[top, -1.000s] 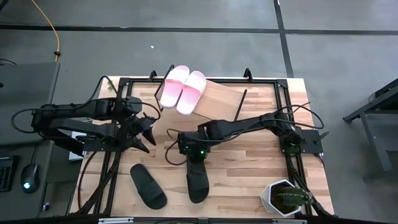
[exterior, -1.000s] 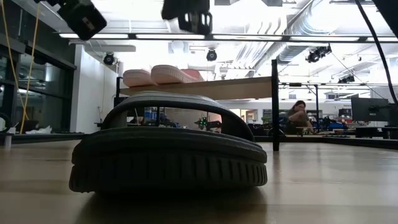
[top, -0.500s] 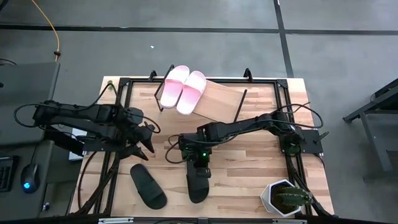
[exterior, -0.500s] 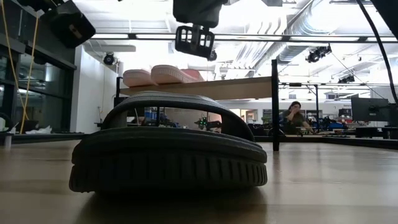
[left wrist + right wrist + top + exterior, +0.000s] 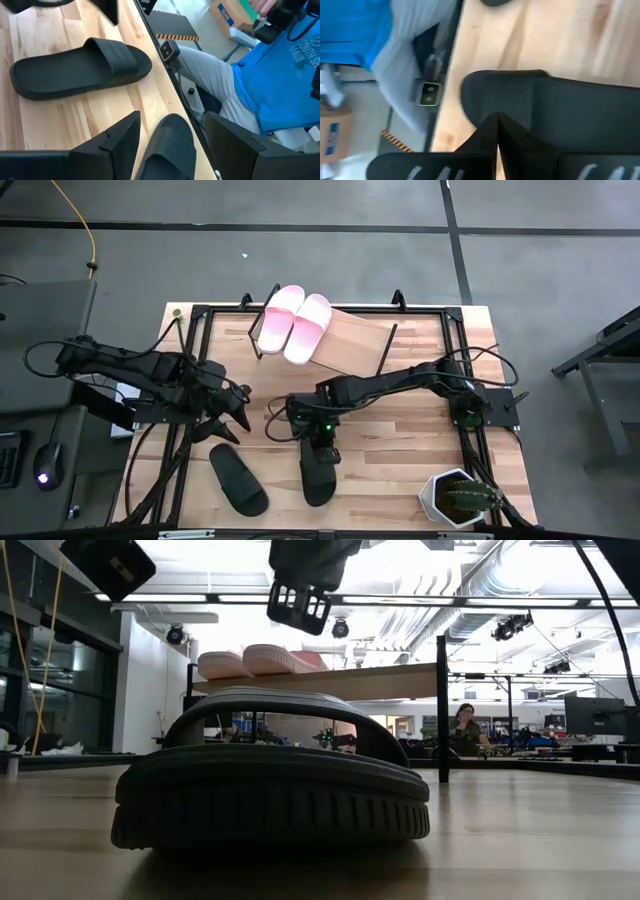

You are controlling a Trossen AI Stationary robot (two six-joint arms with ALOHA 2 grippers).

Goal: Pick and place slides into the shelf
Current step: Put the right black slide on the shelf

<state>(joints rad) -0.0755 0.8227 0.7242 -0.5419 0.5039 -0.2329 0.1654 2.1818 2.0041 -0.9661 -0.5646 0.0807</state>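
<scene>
With fingertips pressed together, the right gripper (image 5: 318, 448) hovers over a black slide (image 5: 318, 472) at lower centre; next it must spread and grasp.

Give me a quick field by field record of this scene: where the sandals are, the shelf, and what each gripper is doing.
pink slides: two light pink slip-on sandals side by side on the slanted light-wood shelf
black slides: two black slip-on sandals on the wooden tabletop, one on the left arm's side, one nearer the middle
left gripper: open, above the table, holding nothing
right gripper: shut, over the middle black sandal
</scene>
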